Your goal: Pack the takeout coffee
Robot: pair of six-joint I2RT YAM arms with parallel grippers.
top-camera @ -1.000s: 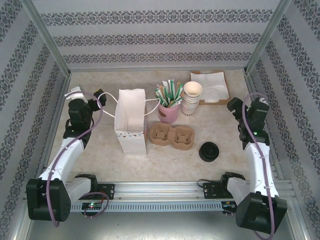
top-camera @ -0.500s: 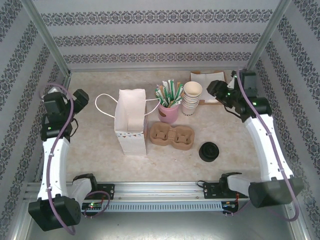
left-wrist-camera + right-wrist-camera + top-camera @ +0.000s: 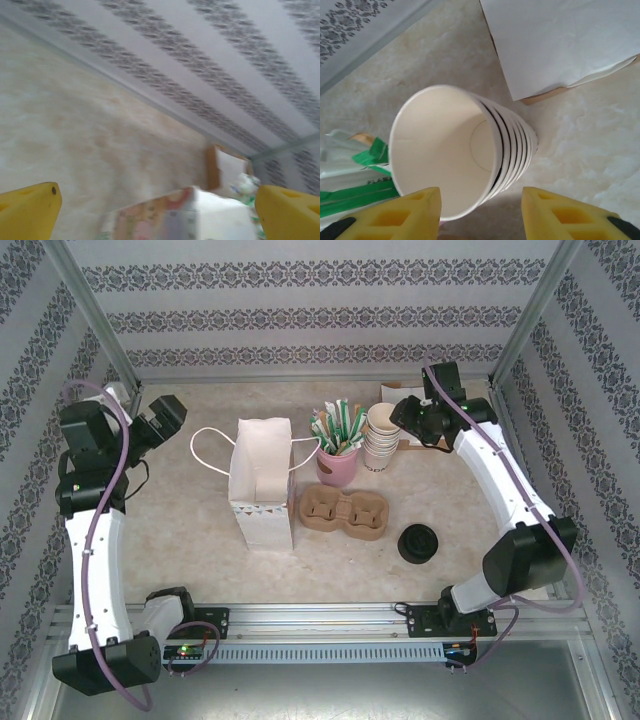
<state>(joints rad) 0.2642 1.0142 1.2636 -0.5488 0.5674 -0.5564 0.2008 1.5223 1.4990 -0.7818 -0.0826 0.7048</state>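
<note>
The takeout coffee is out of view. A stack of lidless cream cups (image 3: pixel 384 435) stands at the back, right of centre. My right gripper (image 3: pixel 405 420) hovers just over the stack. In the right wrist view the top cup (image 3: pixel 445 155) gapes below my right gripper (image 3: pixel 481 212). One yellow finger is over the cup's mouth and the other outside its wall. The jaws stand apart and touch nothing. Loose black lids (image 3: pixel 418 543) sit stacked at the front right. My left gripper (image 3: pixel 165 415) hangs high at the back left, wide open and empty (image 3: pixel 157 210).
A brown two-hole carrier (image 3: pixel 345 513) lies mid-table beside a white paper bag (image 3: pixel 262 480) with looped handles. A pink cup of green sachets (image 3: pixel 338 462) stands left of the cup stack. A cardboard tray of white napkins (image 3: pixel 425 412) lies behind it (image 3: pixel 560 40).
My right arm has swung from the right side to over the cup stack, and its jaws have narrowed. My left arm has lifted and drawn back toward the left wall, still open.
</note>
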